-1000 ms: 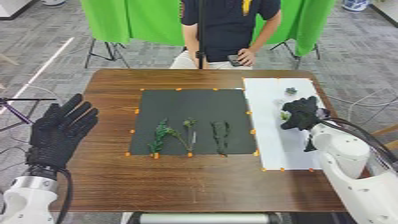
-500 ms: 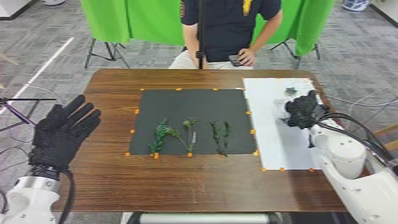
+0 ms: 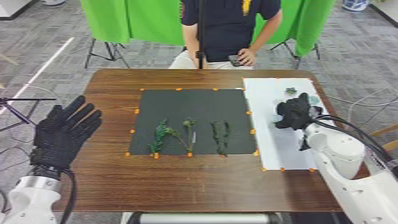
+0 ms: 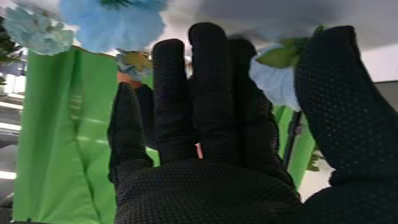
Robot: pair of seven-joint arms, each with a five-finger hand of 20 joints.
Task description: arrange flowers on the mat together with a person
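Brown wood is being seen around a black mat (image 3: 178, 105) and a white sheet (image 3: 277, 145) on the table (image 3: 195, 187). Greenery (image 3: 161, 136) is lying on the mat's nearer half, so a start is apparently being made. Flowers (image 4: 114, 25) are waiting by the right hand (image 3: 294, 113), which is being held over the sheet, fingers and thumb partly bent; whether the pale flower (image 4: 276, 77) between them is being touched cannot be told. Beyond, a small flower (image 3: 290, 91) is lying on the sheet. Blooms are probably remaining to be added. The left hand (image 3: 60, 135) is being held open.
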